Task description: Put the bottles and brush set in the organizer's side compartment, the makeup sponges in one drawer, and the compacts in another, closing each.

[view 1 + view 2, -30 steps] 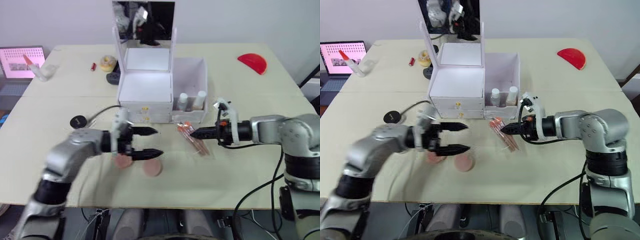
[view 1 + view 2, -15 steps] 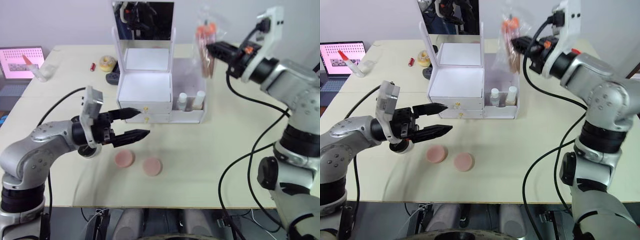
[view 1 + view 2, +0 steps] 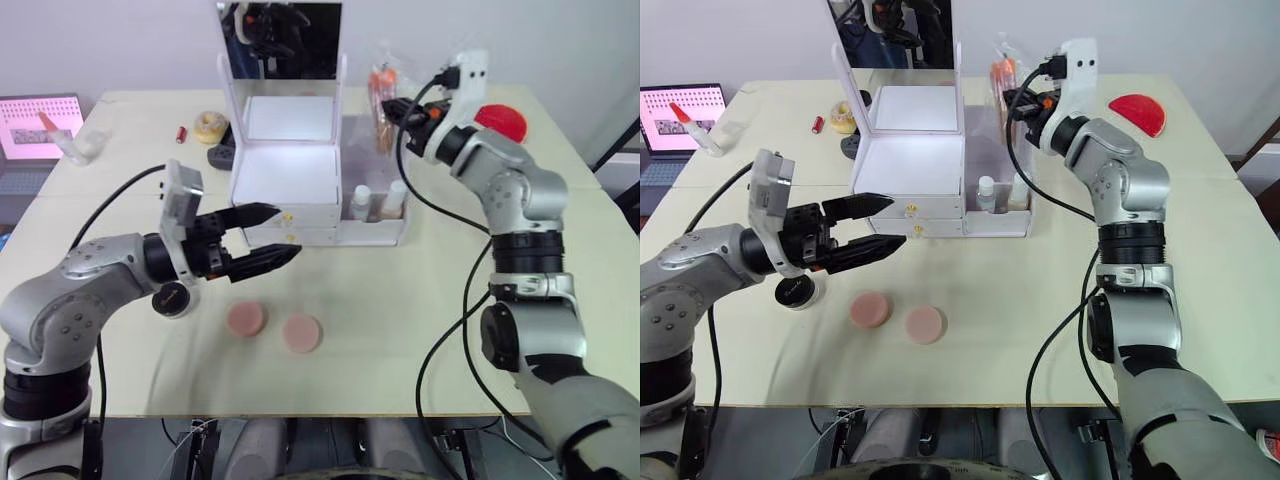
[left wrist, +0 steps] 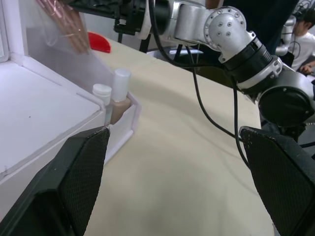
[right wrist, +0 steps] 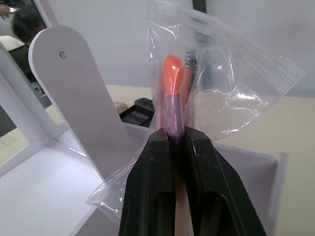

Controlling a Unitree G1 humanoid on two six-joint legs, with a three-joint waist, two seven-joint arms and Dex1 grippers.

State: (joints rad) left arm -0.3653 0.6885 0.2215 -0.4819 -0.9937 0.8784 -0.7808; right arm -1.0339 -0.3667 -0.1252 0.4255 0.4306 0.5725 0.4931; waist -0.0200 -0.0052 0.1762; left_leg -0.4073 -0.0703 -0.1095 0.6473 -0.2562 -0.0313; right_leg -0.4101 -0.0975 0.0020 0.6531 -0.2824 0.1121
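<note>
The white organizer (image 3: 290, 175) stands mid-table with its mirror upright and both gold-knobbed drawers (image 3: 289, 226) closed. Two white-capped bottles (image 3: 379, 199) stand at the front of the side compartment (image 3: 372, 135). My right gripper (image 3: 390, 104) is shut on the brush set (image 5: 172, 78), a clear pouch hanging tips-up over the compartment's back part. My left gripper (image 3: 288, 230) is open and empty in front of the drawers. Two pink makeup sponges (image 3: 246, 319) (image 3: 301, 333) lie side by side on the table. One black compact (image 3: 175, 298) lies partly under my left arm.
A red semicircular piece (image 3: 498, 122) lies at the back right. Behind the organizer's left side are a toy donut, a small red item (image 3: 180, 133) and a dark object (image 3: 222, 155). A laptop (image 3: 35, 125) and a pink-tipped tube (image 3: 60, 135) sit far left.
My right gripper has brought the brush set up off the table and over the side compartment. My left gripper has stayed open in front of the drawers, rising a little.
</note>
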